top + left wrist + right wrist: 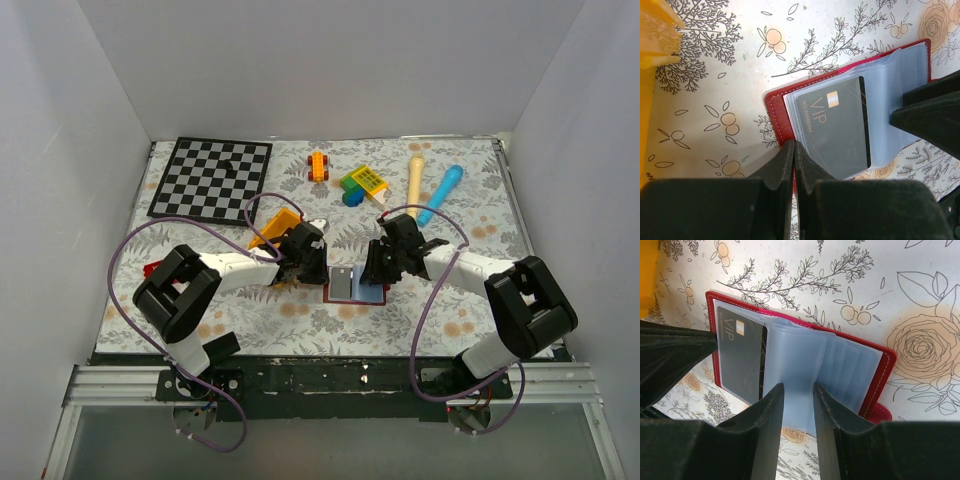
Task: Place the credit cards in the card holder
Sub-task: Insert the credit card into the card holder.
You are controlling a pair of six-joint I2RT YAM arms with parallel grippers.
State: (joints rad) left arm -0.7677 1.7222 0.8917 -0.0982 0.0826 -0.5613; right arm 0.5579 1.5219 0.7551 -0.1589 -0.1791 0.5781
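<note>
The open card holder [355, 287] lies between the arms, one black credit card [835, 125] in its clear pocket [790, 355]. The left gripper [794, 150], closed, should pin the holder flat; the right gripper [799, 395], jaws apart, should seat the card fully.

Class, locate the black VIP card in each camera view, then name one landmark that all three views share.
Top external: VIP card at centre, small, inside the open red card holder.
Left wrist: card just right of centre, large.
Right wrist: card left of centre.
Shared landmark: the red card holder around it.
</note>
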